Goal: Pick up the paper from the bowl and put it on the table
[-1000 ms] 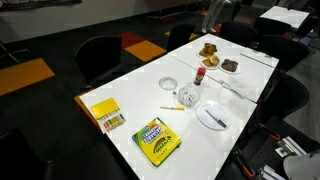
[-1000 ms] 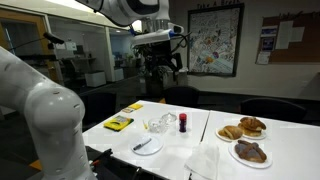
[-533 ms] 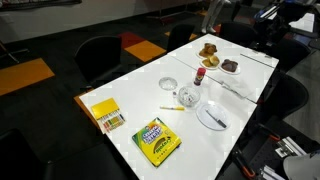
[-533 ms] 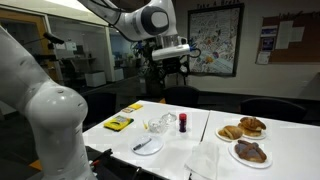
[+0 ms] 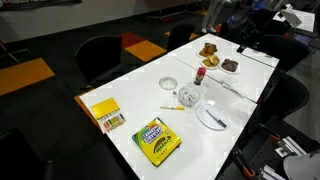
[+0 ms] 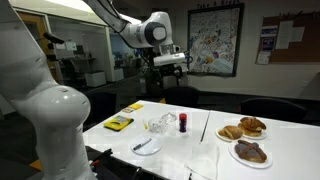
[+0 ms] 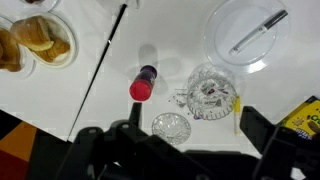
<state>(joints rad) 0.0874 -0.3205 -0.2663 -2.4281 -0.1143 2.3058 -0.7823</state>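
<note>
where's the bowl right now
In the wrist view the bowl sits on the table, between the white plate and the shallow clear dish, beside the red-capped bottle.

Bowl [image 7: 212, 92] open from above; red-capped bottle [image 7: 143, 86], shallow dish [image 7: 171, 127] crowd beside it.

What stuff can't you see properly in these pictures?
- The paper in the bowl: too small in both exterior views, blurry in the wrist view.
- The gripper: its base is cut off by the wrist view's bottom edge.
- The yellow box: cut off by the wrist view's right edge.
- The thin thing on the white plate: too small to name in both exterior views.
</note>
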